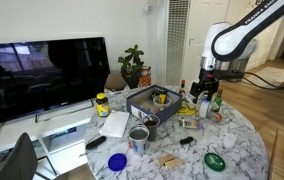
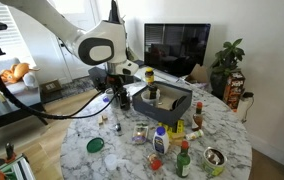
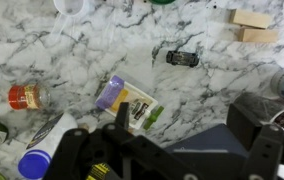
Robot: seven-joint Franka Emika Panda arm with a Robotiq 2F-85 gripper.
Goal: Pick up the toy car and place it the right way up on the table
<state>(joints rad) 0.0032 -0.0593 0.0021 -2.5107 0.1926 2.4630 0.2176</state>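
Observation:
The toy car (image 3: 182,58) is small and dark and lies on the white marble-look round table (image 3: 72,50), ahead of my gripper in the wrist view. It also shows as a small dark shape in an exterior view (image 1: 187,141). It is too small to tell which way up it lies. My gripper (image 3: 187,125) is open and empty. It hangs above the table (image 1: 244,140) near the dark bin, apart from the car, and shows in both exterior views (image 1: 206,96) (image 2: 113,94).
A dark grey bin (image 1: 152,101) (image 2: 164,101) with items in it stands mid-table. Two wooden blocks (image 3: 250,25), a purple and yellow packet (image 3: 128,100), a red-capped jar (image 3: 25,97), a green lid (image 1: 215,160) and bottles (image 2: 159,142) crowd the top. A TV (image 1: 42,75) stands behind.

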